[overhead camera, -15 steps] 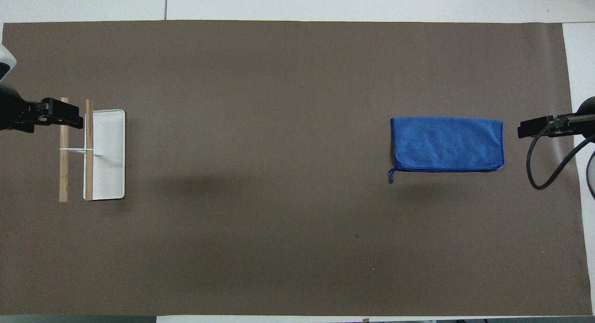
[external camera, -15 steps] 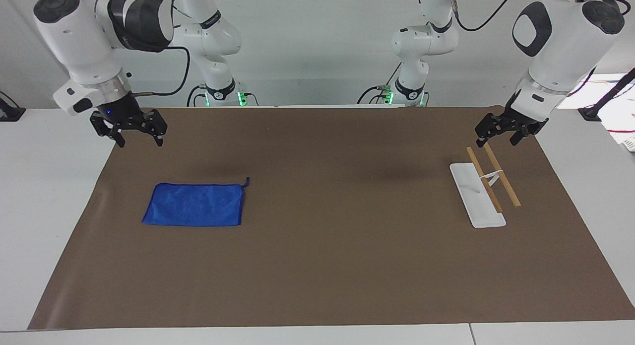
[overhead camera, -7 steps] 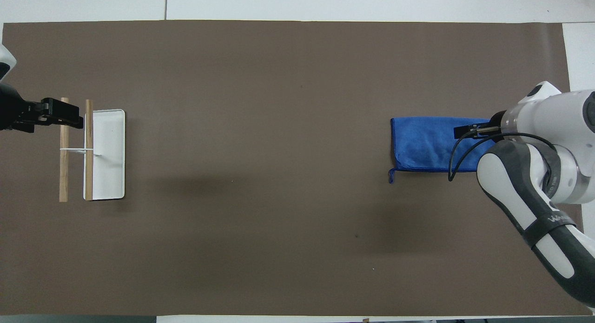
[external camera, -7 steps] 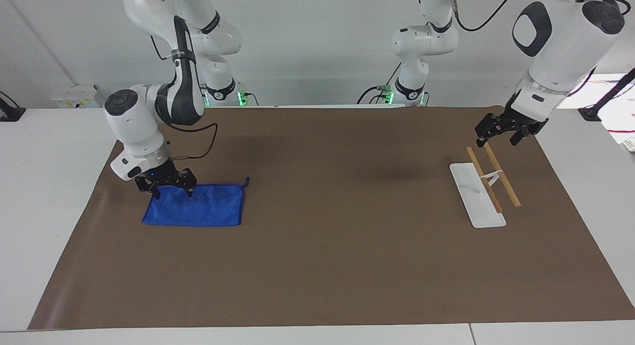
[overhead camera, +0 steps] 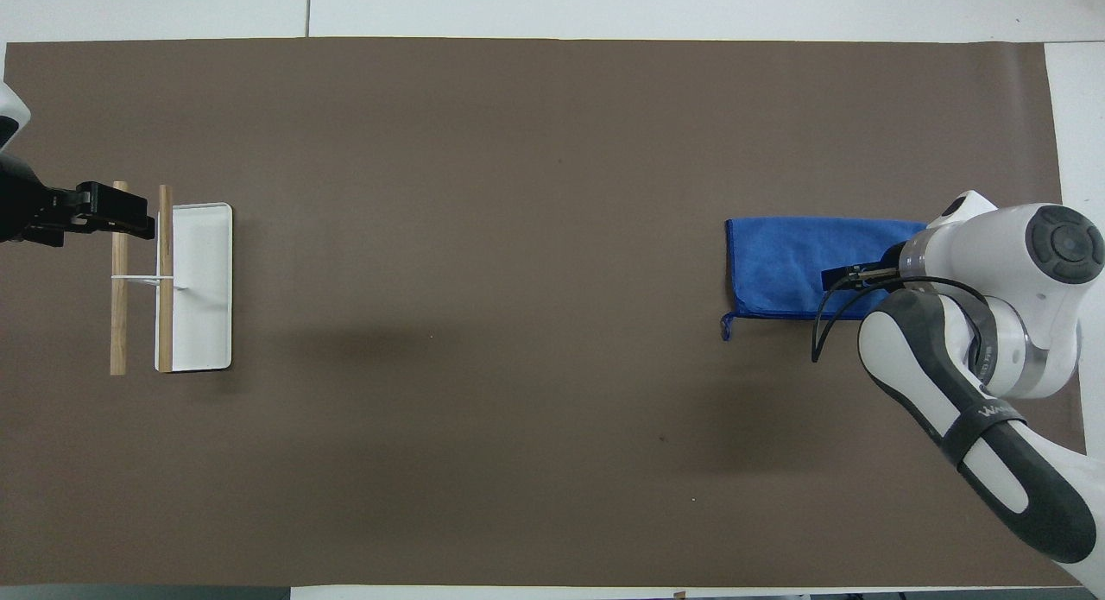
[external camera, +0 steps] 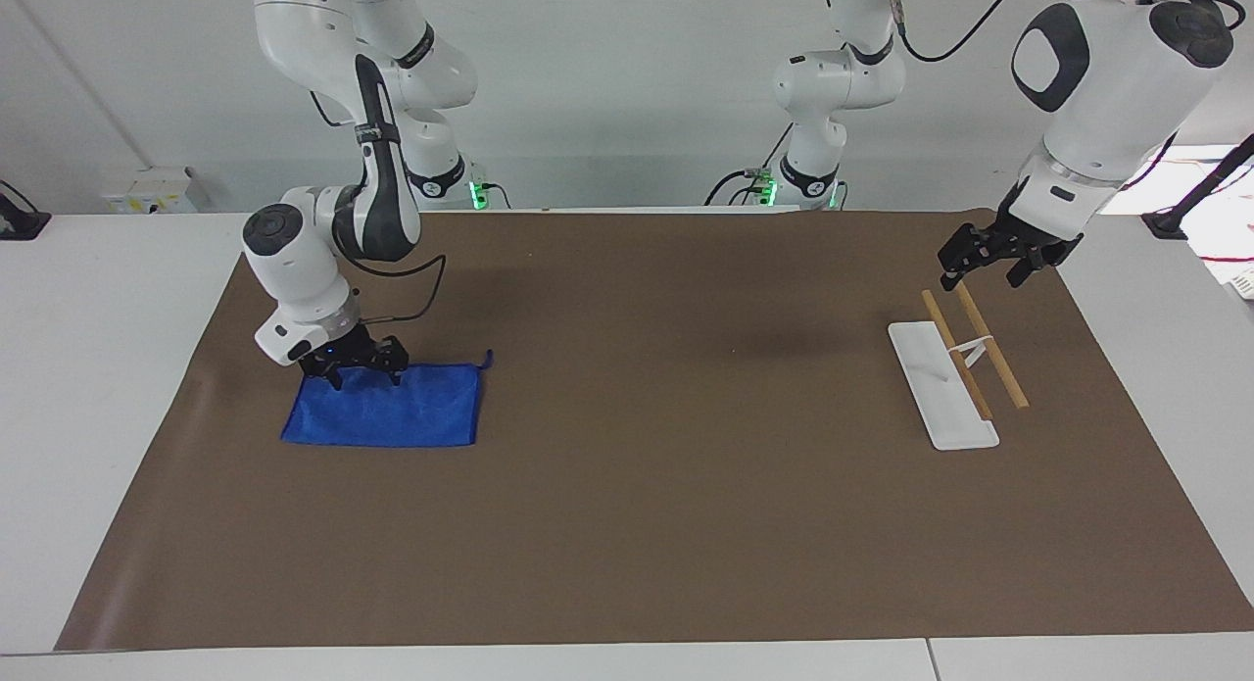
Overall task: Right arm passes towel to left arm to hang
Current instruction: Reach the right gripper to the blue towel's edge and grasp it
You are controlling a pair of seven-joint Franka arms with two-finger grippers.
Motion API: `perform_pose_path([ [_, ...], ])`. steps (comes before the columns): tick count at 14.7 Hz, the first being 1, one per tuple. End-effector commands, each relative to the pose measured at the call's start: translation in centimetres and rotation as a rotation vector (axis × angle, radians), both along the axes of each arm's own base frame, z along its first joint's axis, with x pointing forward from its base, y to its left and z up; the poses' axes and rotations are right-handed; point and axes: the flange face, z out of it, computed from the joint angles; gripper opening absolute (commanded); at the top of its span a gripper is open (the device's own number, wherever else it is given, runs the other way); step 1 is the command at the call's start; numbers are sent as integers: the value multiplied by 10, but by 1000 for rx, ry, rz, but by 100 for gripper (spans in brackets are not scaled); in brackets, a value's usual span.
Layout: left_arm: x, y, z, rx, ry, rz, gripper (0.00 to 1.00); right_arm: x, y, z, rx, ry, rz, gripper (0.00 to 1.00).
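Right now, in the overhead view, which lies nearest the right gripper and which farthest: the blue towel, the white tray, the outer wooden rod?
1. Blue towel: directly under the open right gripper, at the right arm's end.
2. White tray: at the left arm's end.
3. Outer wooden rod: beside the tray, slightly farther still.

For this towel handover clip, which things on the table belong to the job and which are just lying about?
Part of the job:
- blue towel, flat on the mat
- right gripper, open, low over the towel's edge nearer the robots
- left gripper, open, waiting over the rack
- towel rack with two wooden bars

Just there:
- brown mat
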Motion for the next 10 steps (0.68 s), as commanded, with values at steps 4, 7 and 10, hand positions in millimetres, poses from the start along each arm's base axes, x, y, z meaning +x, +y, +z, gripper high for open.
perform_pose_path([
  [4,-4,3,1,18,-3,-9,100,-12,-16,-12,15,8,-13,100],
  [7,-4,3,1,18,-3,-9,100,-12,-18,-12,16,8,-23,100],
  [10,-4,3,1,18,-3,-9,100,-13,-27,-15,15,5,-42,100],
])
